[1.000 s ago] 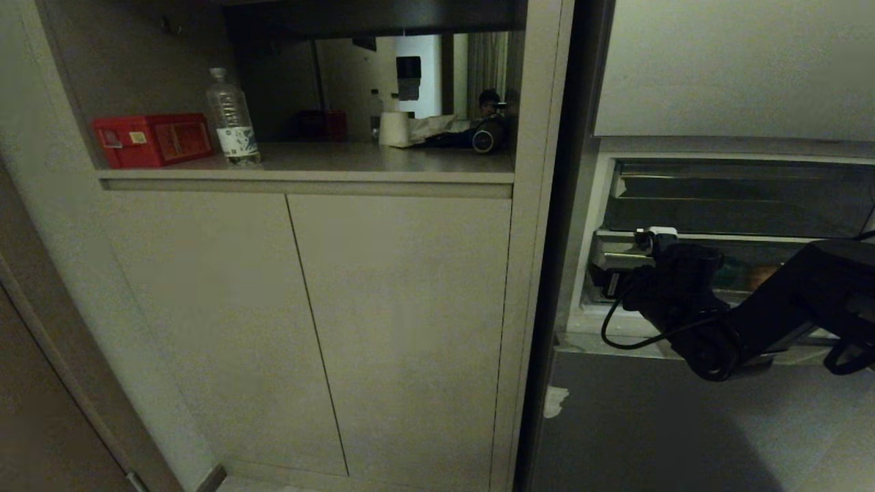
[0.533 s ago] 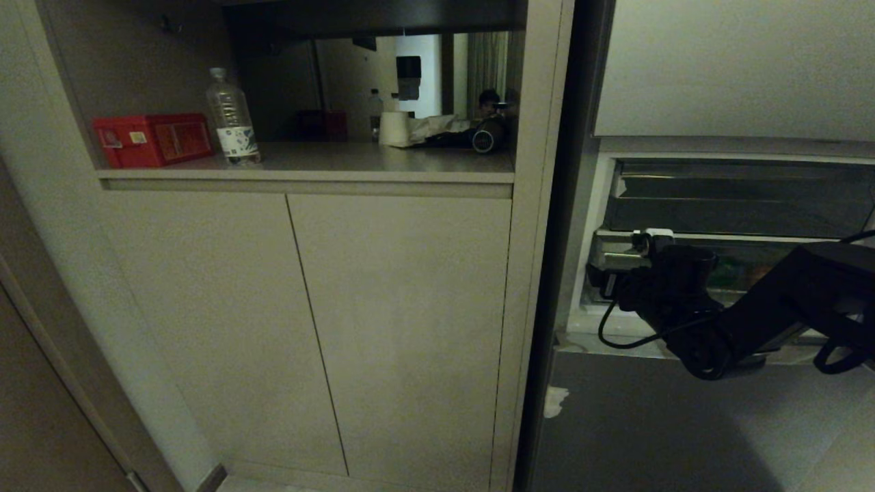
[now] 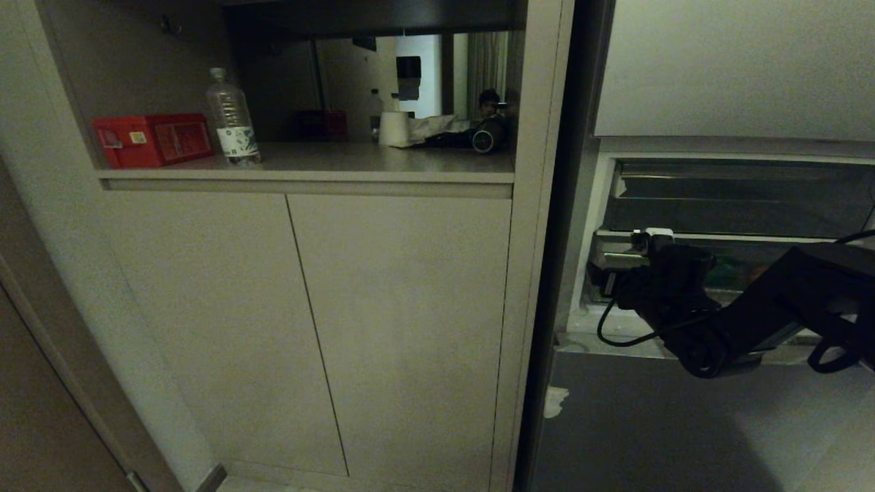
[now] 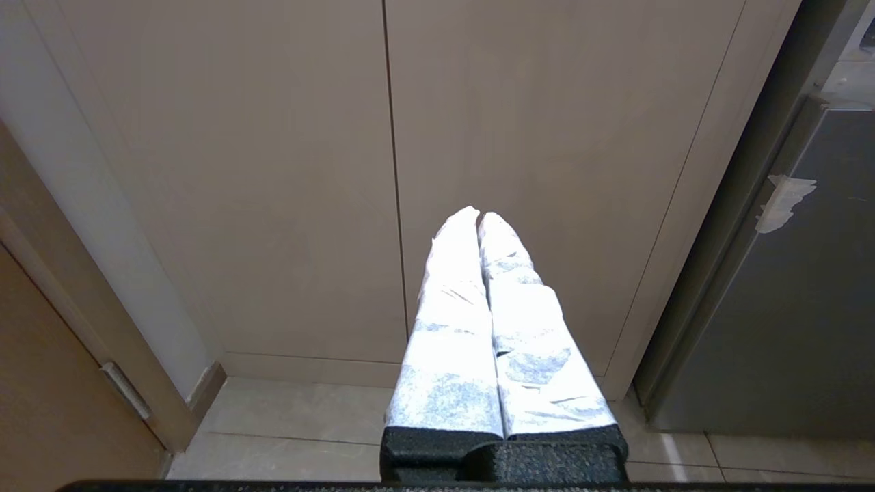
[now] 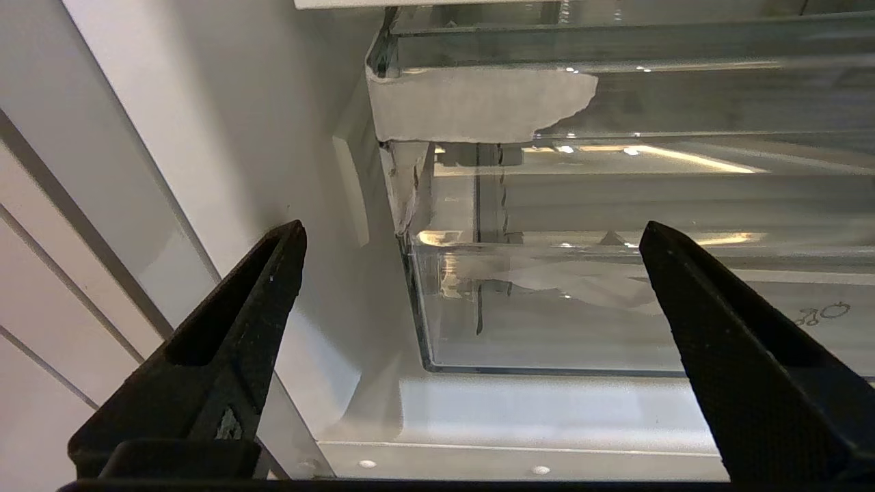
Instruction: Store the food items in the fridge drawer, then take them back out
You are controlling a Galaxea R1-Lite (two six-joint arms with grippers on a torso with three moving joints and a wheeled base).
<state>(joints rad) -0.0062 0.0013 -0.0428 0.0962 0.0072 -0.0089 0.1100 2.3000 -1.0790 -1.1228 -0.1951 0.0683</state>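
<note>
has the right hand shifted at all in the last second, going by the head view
Barely. The right hand sits at the same spot against the fridge drawer front corner; only the arm behind it has crept slightly up and left.

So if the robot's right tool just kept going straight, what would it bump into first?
Most likely the clear front wall of the fridge drawer, near its taped corner. The right tool is open and empty, pointing straight at that wall. How far it still has to go is hard to judge.
</note>
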